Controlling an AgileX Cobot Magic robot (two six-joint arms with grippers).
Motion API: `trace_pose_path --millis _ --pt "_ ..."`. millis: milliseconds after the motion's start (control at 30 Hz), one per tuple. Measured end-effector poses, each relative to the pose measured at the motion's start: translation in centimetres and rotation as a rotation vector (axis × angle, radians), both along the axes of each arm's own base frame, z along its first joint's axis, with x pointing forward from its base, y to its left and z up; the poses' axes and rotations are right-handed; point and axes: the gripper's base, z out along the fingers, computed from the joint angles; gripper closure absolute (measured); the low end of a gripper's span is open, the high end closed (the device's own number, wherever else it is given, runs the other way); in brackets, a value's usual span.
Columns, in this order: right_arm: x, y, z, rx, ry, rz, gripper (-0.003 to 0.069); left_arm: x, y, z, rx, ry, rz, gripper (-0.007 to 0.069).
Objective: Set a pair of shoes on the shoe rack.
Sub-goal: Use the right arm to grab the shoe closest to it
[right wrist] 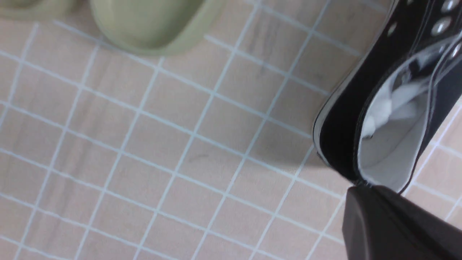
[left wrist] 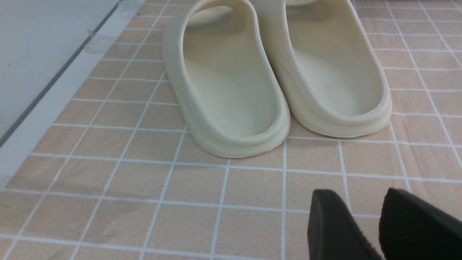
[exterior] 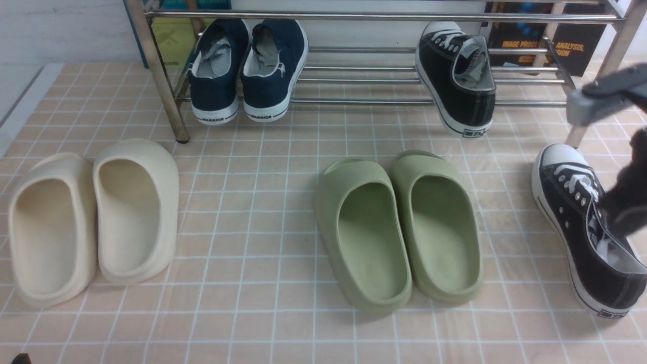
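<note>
Black canvas sneakers with white toe caps and white laces sit well apart in the front view. One, the rack sneaker point(exterior: 457, 76), rests at 1 o'clock on the lower bars of the chrome shoe rack point(exterior: 384, 16), tilted, with its heel toward the camera. The other, the floor sneaker point(exterior: 561, 197), lies at 4 o'clock on the pink tiled mat point(exterior: 252, 303), its toe pointing toward the rack's right leg. The right gripper point(exterior: 614, 222) reaches into this shoe's opening, its jaws not yet holding the rim of the collar; in the right wrist view a dark finger point(right wrist: 382, 216) meets that rim beside the grey lining. The left gripper point(left wrist: 375, 227) hangs over bare mat with its two black fingers spread and nothing between them, near the heels of the cream slippers point(exterior: 91, 222), which lie at 8 o'clock. Navy sneakers point(exterior: 247, 65) lean on the rack at 11 o'clock. Green slippers point(exterior: 399, 232) lie side by side at 5 o'clock, between the cream pair and the floor sneaker.
</note>
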Motion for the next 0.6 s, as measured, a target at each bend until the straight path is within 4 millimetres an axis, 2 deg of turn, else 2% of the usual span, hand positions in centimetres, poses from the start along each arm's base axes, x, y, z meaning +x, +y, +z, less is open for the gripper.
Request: trace_pose_path --millis 167,200,300,367,400,433,500,600 --pt "-0.2 -1.6 -3.0 0.01 -0.005 -0.121 0.0641 0.0 0.0 0.0 0.001 0.0 0.0 0.0386" --pt "-0.1 -1.7 -3.1 0.009 -0.007 -0.123 0.0636 0.0 0.0 0.0 0.001 0.0 0.0 0.0386" --pt "0.5 -1.8 -4.6 0.004 -0.005 -0.144 0.0534 0.0 0.0 0.0 0.001 0.0 0.0 0.0386" --pt "1.2 -1.8 -5.4 0.003 -0.005 -0.146 0.0445 0.0 0.0 0.0 0.001 0.0 0.0 0.0386" --pt "1.6 -1.7 -6.0 0.003 -0.001 -0.147 0.0377 0.0 0.0 0.0 0.002 0.0 0.0 0.0386" --pt "1.7 -1.7 -6.1 0.003 -0.003 -0.147 0.0368 0.0 0.0 0.0 0.002 0.0 0.0 0.0386" --pt "2.4 -1.7 -7.2 -0.001 0.005 -0.15 0.027 0.0 0.0 0.0 0.002 0.0 0.0 0.0386" --pt "3.2 -1.7 -8.8 -0.008 0.036 -0.152 0.0211 0.0 0.0 0.0 0.002 0.0 0.0 0.0386"
